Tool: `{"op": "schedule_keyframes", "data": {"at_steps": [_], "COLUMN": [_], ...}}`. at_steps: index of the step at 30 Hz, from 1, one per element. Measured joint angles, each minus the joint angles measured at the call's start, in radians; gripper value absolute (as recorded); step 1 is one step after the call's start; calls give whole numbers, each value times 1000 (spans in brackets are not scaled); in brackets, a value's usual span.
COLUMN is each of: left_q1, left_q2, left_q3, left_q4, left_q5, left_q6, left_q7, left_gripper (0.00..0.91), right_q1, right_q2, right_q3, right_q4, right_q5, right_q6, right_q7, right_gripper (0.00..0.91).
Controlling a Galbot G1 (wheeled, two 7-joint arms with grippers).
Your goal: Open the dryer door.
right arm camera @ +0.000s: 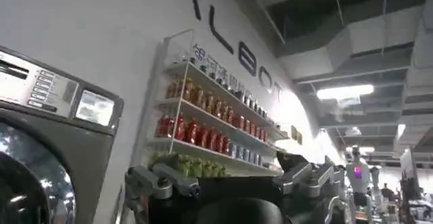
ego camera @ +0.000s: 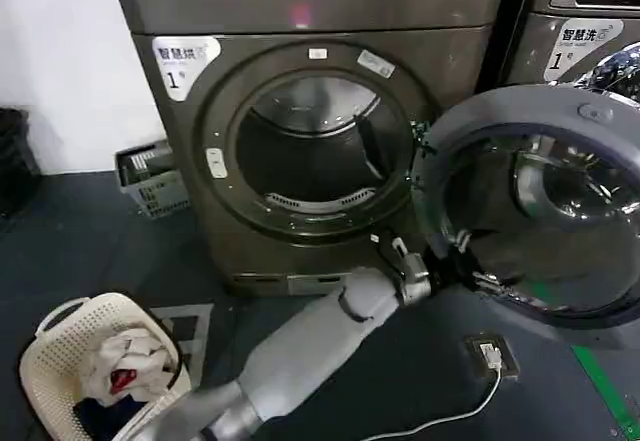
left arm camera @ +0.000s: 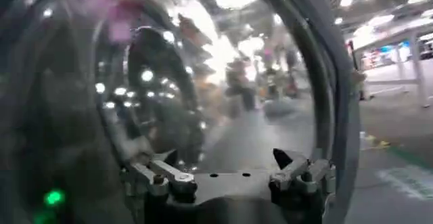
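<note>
Dark floor [ego camera: 80, 241] carries the dryer [ego camera: 310, 161]. White laundry basket [ego camera: 60, 361] of clothes near left. Grey crate [ego camera: 150, 176] by the wall; white cable [ego camera: 450, 416] trails right.

Left arm [ego camera: 300, 346]: smooth pale-grey shell, fat tube shape.
Dark joint band near the base, another dark ring w/ a black notch before the wrist; wrist end is bare silver metal w/ small fittings. Left gripper [left arm camera: 230, 172]: dark body w/ screw holes across the front, silver linkage brackets w/ bolts each side, black pointed fingertips [left arm camera: 281, 158]. Right gripper [right arm camera: 230, 178]: same build, dark housing, grey metal link arms, rounded black hump at centre.
</note>
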Motion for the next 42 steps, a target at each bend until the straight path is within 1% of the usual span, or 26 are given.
{"op": "schedule_keyframes", "data": {"at_steps": [7, 10, 17, 26, 29, 32, 38, 42], "left_q1": [-24, -35, -24, -17, -17, -17, -7, 2], "left_q2": [0, 0, 0, 0, 0, 0, 0, 0], "left_q3": [-24, -28, -22, -14, -9, 5, 56, 90], "left_q4": [55, 71, 65, 51, 44, 37, -8, -47], "left_q5": [28, 32, 35, 26, 19, 8, -76, -101], "left_q6": [-37, -46, -64, -65, -78, -127, -233, -294], "left_q7": [-43, -48, -45, -42, -42, -36, -1, -4], "left_gripper": [907, 907, 907, 907, 907, 907, 907, 907], "right_q1": [-15, -16, -11, -8, -10, -11, -10, -14], "right_q2": [5, 7, 6, -6, -4, -1, 3, 2], "right_q3": [9, 9, 3, 5, 6, 11, 10, 15], "right_q4": [19, 25, 27, 23, 31, 32, 32, 32], "right_q5": [12, 13, 14, 12, 8, 8, 8, 8], "right_q6": [-3, -4, -5, -5, 6, 9, 10, 11], "right_q7": [0, -1, -2, -7, -15, -15, -16, -18], "right_gripper": [907, 907, 907, 907, 907, 907, 907, 907]}}
